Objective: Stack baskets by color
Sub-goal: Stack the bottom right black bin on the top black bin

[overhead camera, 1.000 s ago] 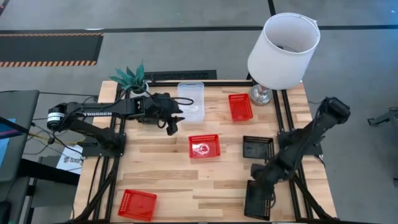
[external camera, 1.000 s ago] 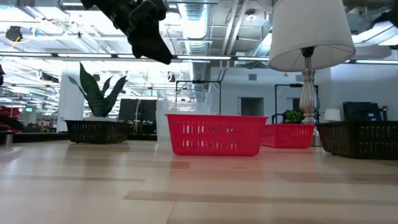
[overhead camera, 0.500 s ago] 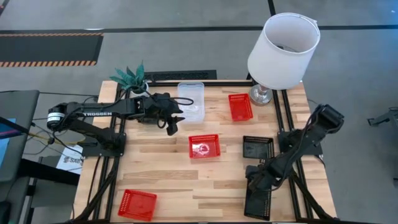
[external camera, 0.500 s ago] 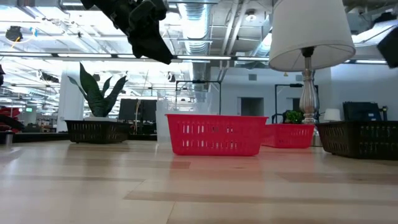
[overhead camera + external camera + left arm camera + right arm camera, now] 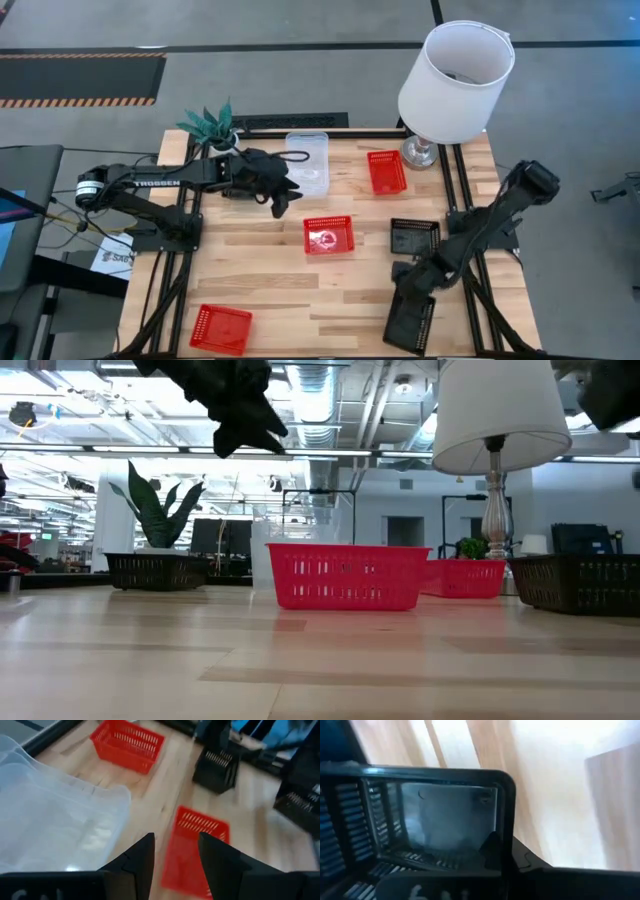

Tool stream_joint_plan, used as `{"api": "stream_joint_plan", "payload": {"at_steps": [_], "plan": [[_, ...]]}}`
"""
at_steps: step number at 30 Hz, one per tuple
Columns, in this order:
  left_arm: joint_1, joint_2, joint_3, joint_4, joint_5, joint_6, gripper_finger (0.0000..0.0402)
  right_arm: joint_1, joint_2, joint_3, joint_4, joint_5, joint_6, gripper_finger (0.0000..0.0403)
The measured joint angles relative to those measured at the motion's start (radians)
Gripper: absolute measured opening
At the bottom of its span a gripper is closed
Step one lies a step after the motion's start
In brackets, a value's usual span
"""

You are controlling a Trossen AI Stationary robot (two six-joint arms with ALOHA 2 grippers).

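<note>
A pale wooden plank worktop (image 5: 270,285) edged by a black metal frame (image 5: 160,300) stands on a smooth grey concrete floor (image 5: 300,80). Dark lines cross that floor, and a black strip with orange hazard stripes (image 5: 80,100) lies at its far left. A white drum lampshade on a silver turned base (image 5: 455,80) stands at the worktop's far right corner, and a small green spiky potted plant (image 5: 212,125) at its far left corner. Seen level across the worktop, the room behind is a large open hall with exposed silver ducts and pipes (image 5: 320,400) under the ceiling, rows of bright strip lights (image 5: 60,420), white walls and a dark doorway (image 5: 405,532).
</note>
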Motion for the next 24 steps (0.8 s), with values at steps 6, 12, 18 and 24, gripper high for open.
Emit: {"api": "stream_joint_plan", "payload": {"at_steps": [6,12,18,24], "plan": [[0.006,0.000,0.000,0.154,0.089,-0.309,0.0139,-0.175,-0.156,0.072,-0.264,0.047,0.078,0.0005],[0.004,0.001,0.096,0.125,0.111,-0.375,0.0130,-0.443,-0.175,0.201,-0.453,0.063,-0.057,0.0004],[-0.003,0.049,0.303,-0.065,0.038,-0.274,0.0110,-0.673,-0.092,0.342,-0.472,0.083,-0.268,0.0003],[-0.022,0.133,0.410,-0.182,0.038,-0.224,0.0108,-0.810,0.026,0.485,-0.466,0.082,-0.427,0.0003]]}}
